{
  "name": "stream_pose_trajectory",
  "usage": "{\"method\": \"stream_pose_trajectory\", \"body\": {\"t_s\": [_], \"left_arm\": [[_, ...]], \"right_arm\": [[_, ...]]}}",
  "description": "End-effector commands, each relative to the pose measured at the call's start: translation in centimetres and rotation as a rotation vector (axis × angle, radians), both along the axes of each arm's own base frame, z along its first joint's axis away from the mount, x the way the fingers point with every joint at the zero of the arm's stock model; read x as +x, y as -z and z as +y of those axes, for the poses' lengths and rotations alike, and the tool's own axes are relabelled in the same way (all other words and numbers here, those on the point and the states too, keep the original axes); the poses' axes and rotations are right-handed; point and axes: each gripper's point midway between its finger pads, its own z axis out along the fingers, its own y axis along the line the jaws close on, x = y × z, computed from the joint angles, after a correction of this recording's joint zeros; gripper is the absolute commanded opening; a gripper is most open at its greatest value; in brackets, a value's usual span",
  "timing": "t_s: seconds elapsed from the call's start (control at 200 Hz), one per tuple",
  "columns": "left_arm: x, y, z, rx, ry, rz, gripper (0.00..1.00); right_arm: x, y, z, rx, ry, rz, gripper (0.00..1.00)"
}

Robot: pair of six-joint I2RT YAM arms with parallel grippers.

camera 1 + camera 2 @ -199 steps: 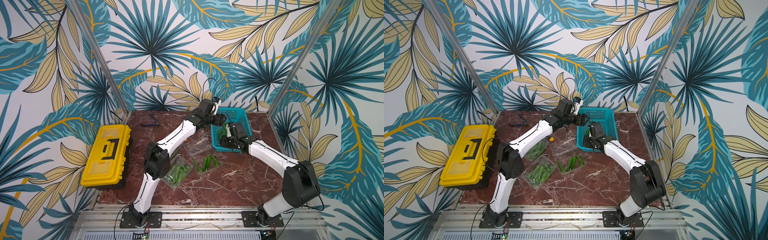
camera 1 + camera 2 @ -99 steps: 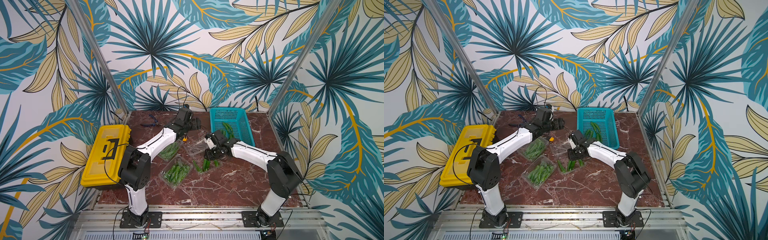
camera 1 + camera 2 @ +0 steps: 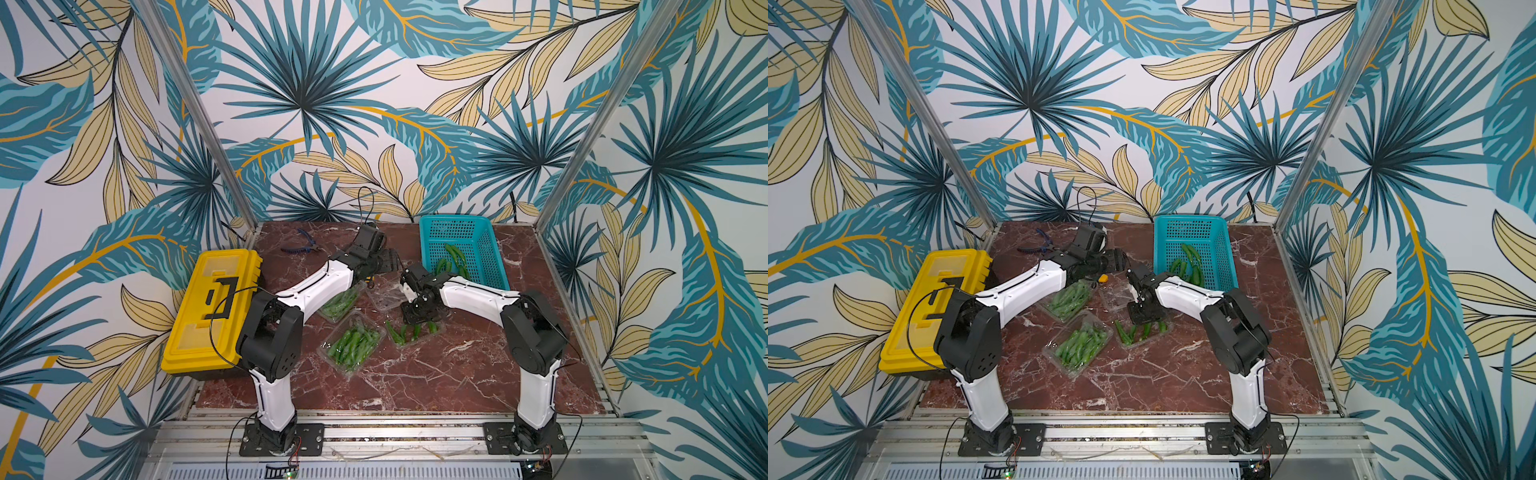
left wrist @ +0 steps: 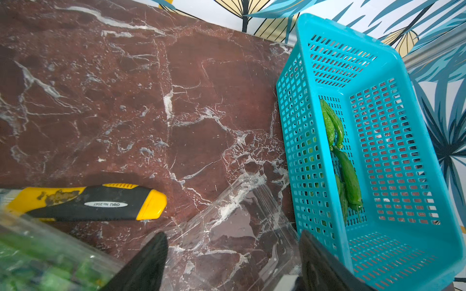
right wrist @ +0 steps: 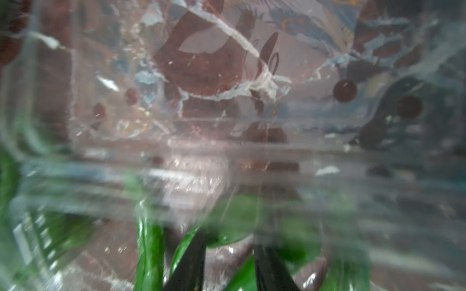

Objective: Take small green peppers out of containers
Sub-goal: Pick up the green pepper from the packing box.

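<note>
The black fingers of the left gripper stand wide apart with nothing between them. They hover over an empty clear plastic clamshell container, which lies on the red-brown marble bench just beside the teal perforated plastic basket. A yellow and black utility knife lies on the bench near that container, on the side away from the basket.

The right gripper points down into a second clear clamshell near the bench's middle. Its black fingers sit a little apart among small green peppers. The wrist view is too blurred to tell whether they clamp one.

Two fuller clamshells of peppers lie toward the left of the middle, one partly under the left arm. The basket stands at the far edge, right of centre, and holds a few peppers. A yellow plastic toolbox sits at the left edge. Blue-handled pliers lie near the far edge.
</note>
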Motion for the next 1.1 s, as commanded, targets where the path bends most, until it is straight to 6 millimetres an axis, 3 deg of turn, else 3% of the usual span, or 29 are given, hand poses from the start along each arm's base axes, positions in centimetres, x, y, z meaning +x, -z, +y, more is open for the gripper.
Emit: {"method": "stream_pose_trajectory", "body": {"t_s": [0.0,0.175,0.355,0.461,0.581,0.681,0.811,0.931,1.097], "left_arm": [[-0.7,-0.7,0.2,-0.014,0.001,0.008,0.83],[-0.6,-1.0,0.3,-0.008,0.002,0.003,0.83],[-0.6,-1.0,0.2,-0.009,0.005,0.004,0.83],[-0.6,-1.0,0.1,-0.002,0.015,0.007,0.83],[-0.7,-1.0,0.1,0.009,0.024,0.016,0.84],[-0.7,-0.9,0.0,0.006,0.032,0.021,0.84],[-1.1,-0.7,-0.8,-0.017,0.065,0.039,0.88],[-1.6,-0.4,-1.9,-0.026,0.117,0.048,0.88],[-3.3,-0.6,-4.7,-0.039,0.259,0.048,0.88]], "right_arm": [[-0.5,1.2,-0.5,-0.06,0.029,0.03,0.33],[-0.4,1.5,-0.4,-0.105,0.013,0.017,0.31],[-0.3,0.8,-0.1,-0.084,0.002,-0.011,0.09],[0.0,-2.0,0.7,0.012,-0.017,-0.096,0.05],[0.4,-7.0,2.0,0.168,-0.045,-0.236,0.04],[1.3,-10.6,1.7,0.225,-0.027,-0.339,0.04],[3.6,-14.2,-0.6,0.229,0.061,-0.464,0.03],[6.4,-16.7,-4.8,0.146,0.207,-0.599,0.03],[9.0,-16.4,-12.7,0.021,0.492,-0.634,0.02]]}}
